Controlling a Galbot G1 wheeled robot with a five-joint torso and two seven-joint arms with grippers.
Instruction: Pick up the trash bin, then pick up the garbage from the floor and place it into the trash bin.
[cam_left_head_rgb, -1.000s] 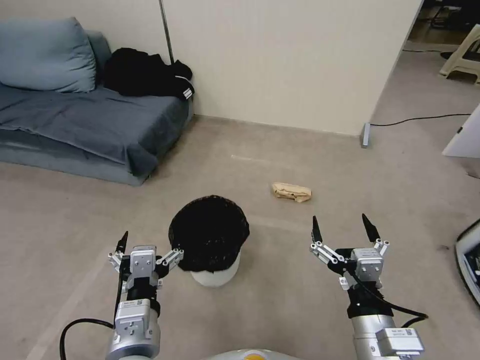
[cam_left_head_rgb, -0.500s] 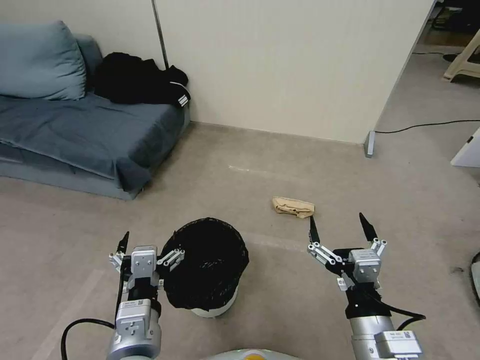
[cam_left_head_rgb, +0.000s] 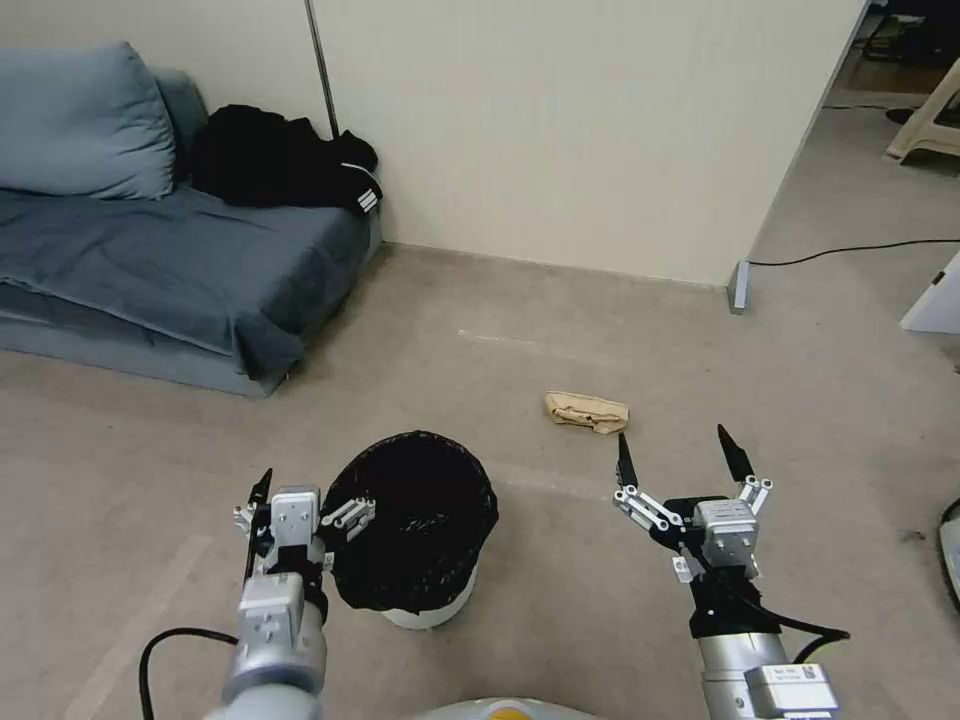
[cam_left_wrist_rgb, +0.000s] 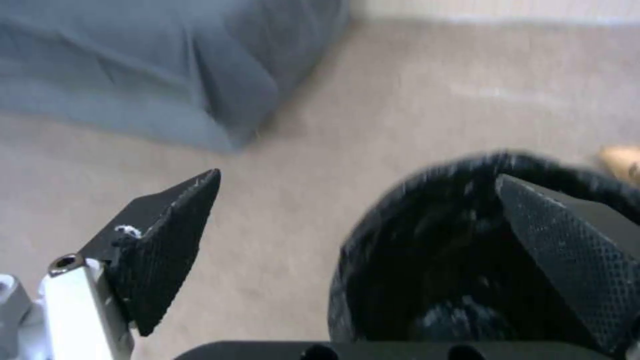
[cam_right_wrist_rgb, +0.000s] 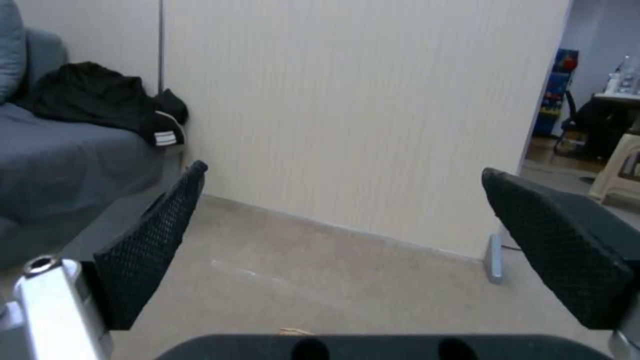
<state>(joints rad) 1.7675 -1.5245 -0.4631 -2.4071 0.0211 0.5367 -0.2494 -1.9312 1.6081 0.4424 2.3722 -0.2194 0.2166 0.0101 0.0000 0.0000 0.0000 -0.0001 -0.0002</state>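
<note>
Step one looks underway — grabbing the bin. Left gripper (cam_left_head_rgb: 312, 498) is spread wide above the left rim of the trash bin (cam_left_head_rgb: 415, 525) on the floor; next it must squeeze. Tan paper wad (cam_left_head_rgb: 586, 411) lies beyond — right gripper (cam_left_head_rgb: 682, 455) hovers wide, empty.

Since a second ago the camera has come closer and swung a little, so the whole floor scene sits lower in the head view. Within the last half second the left gripper (cam_left_head_rgb: 312, 497) has lowered and edged toward the trash bin (cam_left_head_rgb: 428, 610), its inner finger now over the black liner's rim, and the left forearm has tilted inward.
</note>
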